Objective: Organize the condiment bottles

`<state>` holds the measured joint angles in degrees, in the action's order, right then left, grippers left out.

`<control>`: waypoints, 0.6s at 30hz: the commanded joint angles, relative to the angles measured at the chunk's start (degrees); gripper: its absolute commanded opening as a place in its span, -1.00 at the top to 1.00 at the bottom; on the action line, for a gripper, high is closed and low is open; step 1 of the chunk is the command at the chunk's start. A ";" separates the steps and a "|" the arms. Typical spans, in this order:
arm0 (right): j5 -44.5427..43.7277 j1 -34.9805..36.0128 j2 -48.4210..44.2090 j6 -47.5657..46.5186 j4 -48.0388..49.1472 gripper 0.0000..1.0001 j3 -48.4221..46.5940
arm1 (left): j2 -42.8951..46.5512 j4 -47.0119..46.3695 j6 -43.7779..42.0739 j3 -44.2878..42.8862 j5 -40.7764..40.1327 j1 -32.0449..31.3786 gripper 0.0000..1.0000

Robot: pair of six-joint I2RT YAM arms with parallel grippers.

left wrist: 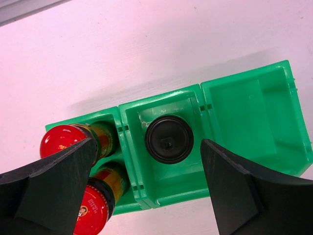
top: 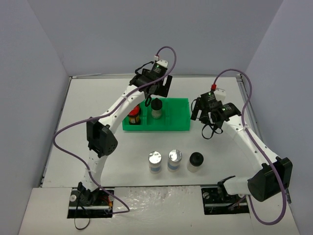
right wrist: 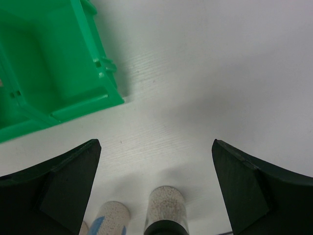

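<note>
Red-capped jars [left wrist: 61,139], black-capped jars [left wrist: 168,138], silver-capped jars [top: 155,157]

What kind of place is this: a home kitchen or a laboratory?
Probably a robot lab cell, not a kitchen: a white table boxed in by plain grey walls, two arms bolted at its near edge, a green tray and jars.

Glossy plastic tray [left wrist: 244,117]; silver caps [top: 155,157] perhaps metal

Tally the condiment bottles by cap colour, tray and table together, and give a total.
Red-capped bottles: 2
Black-capped bottles: 2
Silver-capped bottles: 2
Total: 6
</note>
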<state>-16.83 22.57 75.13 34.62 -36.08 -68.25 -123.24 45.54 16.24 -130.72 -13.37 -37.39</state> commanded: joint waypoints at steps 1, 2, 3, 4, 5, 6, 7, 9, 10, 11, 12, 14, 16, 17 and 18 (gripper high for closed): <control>2.73 0.76 -1.67 0.82 -2.64 -0.88 -0.10 | 6.28 -1.58 -2.29 -1.78 -3.03 -0.06 -0.72; 4.19 1.20 -1.84 0.98 -4.12 -0.89 -0.72 | 7.57 -1.43 -2.54 -1.27 -4.46 -0.06 -0.72; 4.59 1.70 -1.95 1.10 -5.68 -0.89 -1.50 | 8.63 -1.42 -2.77 -0.87 -5.47 -0.06 -0.72; 4.88 2.08 -2.14 1.22 -7.49 -0.89 -2.09 | 9.49 -1.53 -2.98 -0.52 -6.67 -0.02 -0.72; 5.09 2.36 -2.42 1.34 -9.40 -0.90 -2.52 | 10.32 -1.68 -3.16 -0.18 -8.04 0.05 -0.73; 5.49 2.65 -2.76 1.41 -10.96 -0.90 -3.03 | 11.81 -1.61 -3.23 0.07 -9.49 0.15 -0.76; 6.62 2.65 -3.12 1.35 -13.40 -0.90 -3.03 | 12.53 -1.14 -3.23 -0.17 -11.28 0.33 -0.78; 8.83 2.79 -4.09 1.71 -15.21 -0.90 -2.49 | 13.30 0.93 -3.14 -0.74 -14.72 0.57 -0.79; 10.11 2.99 -4.95 2.00 -16.69 -0.90 -1.70 | 13.69 2.45 -3.01 -1.46 -16.73 0.83 -0.80; 11.35 3.20 -5.80 2.31 -18.16 -0.90 -0.91 | 14.11 3.92 -2.87 -2.14 -18.70 1.09 -0.81; 11.54 3.65 -6.54 2.82 -19.36 -0.90 -0.17 | 15.01 4.45 -2.59 -1.70 -19.57 1.32 -0.81; 11.58 5.06 -8.04 3.95 -21.41 -0.90 1.89 | 16.72 4.29 -1.64 0.88 -20.59 1.93 -0.81; 11.64 6.57 -9.28 5.33 -22.52 -0.90 4.37 | 19.03 3.27 -0.62 4.50 -21.33 2.82 -0.81; 12.06 7.25 -9.62 5.94 -22.28 -0.90 5.42 | 20.30 2.82 -0.34 5.86 -21.44 3.26 -0.81; 12.49 7.92 -9.96 6.55 -22.01 -0.90 6.47 | 21.58 2.38 -0.07 7.21 -21.55 3.70 -0.81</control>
<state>-6.56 27.72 67.33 37.76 -53.24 -65.52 -108.76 49.03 14.38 -126.84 -29.98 -35.79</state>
